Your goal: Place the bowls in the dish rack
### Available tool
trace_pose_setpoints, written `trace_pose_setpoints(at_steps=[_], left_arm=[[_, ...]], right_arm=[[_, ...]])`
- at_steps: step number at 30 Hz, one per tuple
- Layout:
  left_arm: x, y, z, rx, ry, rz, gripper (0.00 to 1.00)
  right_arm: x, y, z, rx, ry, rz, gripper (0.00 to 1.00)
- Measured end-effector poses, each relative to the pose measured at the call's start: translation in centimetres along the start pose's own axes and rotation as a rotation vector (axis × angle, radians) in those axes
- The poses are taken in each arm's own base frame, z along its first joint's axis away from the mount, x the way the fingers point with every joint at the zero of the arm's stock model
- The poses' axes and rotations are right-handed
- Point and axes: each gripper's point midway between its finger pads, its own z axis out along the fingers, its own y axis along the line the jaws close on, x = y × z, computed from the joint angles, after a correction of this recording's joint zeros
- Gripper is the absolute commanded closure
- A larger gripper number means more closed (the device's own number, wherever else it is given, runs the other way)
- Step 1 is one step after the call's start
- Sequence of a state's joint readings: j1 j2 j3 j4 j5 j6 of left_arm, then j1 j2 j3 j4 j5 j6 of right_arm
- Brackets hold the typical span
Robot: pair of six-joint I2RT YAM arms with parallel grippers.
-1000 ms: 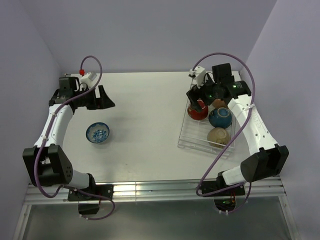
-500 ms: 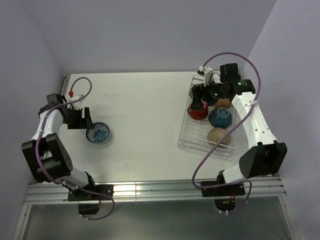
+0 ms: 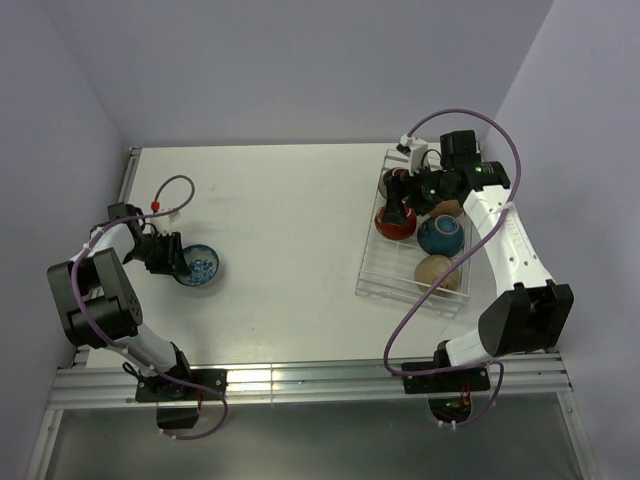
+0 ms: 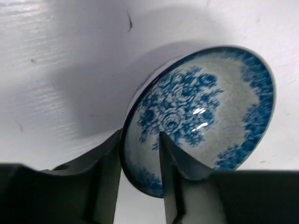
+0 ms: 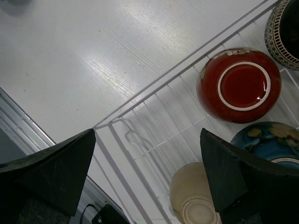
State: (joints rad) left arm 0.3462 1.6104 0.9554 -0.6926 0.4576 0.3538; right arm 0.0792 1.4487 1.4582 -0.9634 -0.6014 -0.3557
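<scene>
A white bowl with a blue flower pattern (image 3: 200,267) (image 4: 201,112) sits on the table at the left. My left gripper (image 3: 172,255) (image 4: 140,135) is closing on its left rim, one finger outside the wall and one inside. At the right stands the white dish rack (image 3: 385,270) (image 5: 140,107). Upside down in it are a red bowl (image 3: 395,224) (image 5: 239,86), a dark blue bowl (image 3: 440,235) (image 5: 271,142) and a cream bowl (image 3: 437,272) (image 5: 194,200). My right gripper (image 3: 397,200) (image 5: 147,133) hangs open above the rack's far left part, holding nothing.
A tan bowl (image 3: 441,207) and a dark patterned bowl (image 5: 285,28) also sit at the rack's far end, partly hidden by my right arm. The walls of the enclosure stand close on the left, right and back.
My left gripper came toward the near side, dropped onto the blue-patterned bowl and began closing on its rim. My right gripper stayed open over the rack and shifted only slightly.
</scene>
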Motion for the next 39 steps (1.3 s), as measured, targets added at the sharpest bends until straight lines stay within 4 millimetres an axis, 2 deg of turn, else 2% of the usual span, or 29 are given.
trace_pose_setpoints(at_steps=[7, 8, 11, 14, 16, 18, 20, 23, 24, 27, 29, 32, 35, 39], left_arm=[[-2.1, -1.4, 0.2, 0.059, -0.072, -0.023, 0.92], [-2.4, -1.9, 0.4, 0.067, -0.075, -0.019, 0.99], [-3.9, -3.6, 0.5, 0.120, -0.096, -0.027, 1.00], [-6.9, -5.6, 0.1, 0.179, -0.150, -0.032, 1.00], [-9.6, -7.5, -0.4, 0.215, -0.199, -0.036, 1.00], [-12.7, -10.2, -1.2, 0.263, -0.264, -0.014, 1.00], [-16.0, -13.9, -2.3, 0.324, -0.332, 0.020, 1.00], [-20.1, -20.7, -4.1, 0.448, -0.416, 0.087, 1.00], [-21.5, -23.8, -4.7, 0.507, -0.440, 0.110, 1.00], [-23.8, -31.4, -6.1, 0.659, -0.484, 0.183, 1.00], [-23.8, -35.4, -6.4, 0.738, -0.479, 0.222, 1.00], [-22.2, -40.1, -6.1, 0.831, -0.440, 0.256, 1.00], [-20.1, -43.5, -5.3, 0.905, -0.384, 0.276, 1.00], [-18.2, -46.2, -4.0, 0.962, -0.329, 0.283, 1.00]], right_arm=[[-0.7, 0.7, -0.5, -0.023, -0.038, 0.069, 0.00], [-0.8, 0.7, -0.7, -0.023, -0.048, 0.078, 0.00], [-1.3, 0.9, -1.2, -0.030, -0.075, 0.112, 0.00], [-1.5, 1.0, -1.7, -0.047, -0.095, 0.159, 0.00], [-1.7, 1.0, -2.0, -0.058, -0.108, 0.194, 0.00], [-2.0, 0.8, -2.3, -0.070, -0.127, 0.231, 0.00], [-2.1, 0.4, -2.7, -0.076, -0.145, 0.271, 0.00], [-2.4, 0.3, -3.2, -0.096, -0.163, 0.321, 0.00], [-2.5, 0.2, -3.4, -0.103, -0.171, 0.337, 0.00], [-2.7, 0.1, -4.1, -0.117, -0.194, 0.368, 0.00], [-2.9, 0.0, -4.8, -0.103, -0.226, 0.372, 0.00], [-2.5, 1.0, -6.2, -0.084, -0.282, 0.362, 0.00], [-1.8, 3.2, -7.8, -0.071, -0.351, 0.331, 0.00], [-1.2, 5.3, -9.4, -0.061, -0.438, 0.297, 0.00]])
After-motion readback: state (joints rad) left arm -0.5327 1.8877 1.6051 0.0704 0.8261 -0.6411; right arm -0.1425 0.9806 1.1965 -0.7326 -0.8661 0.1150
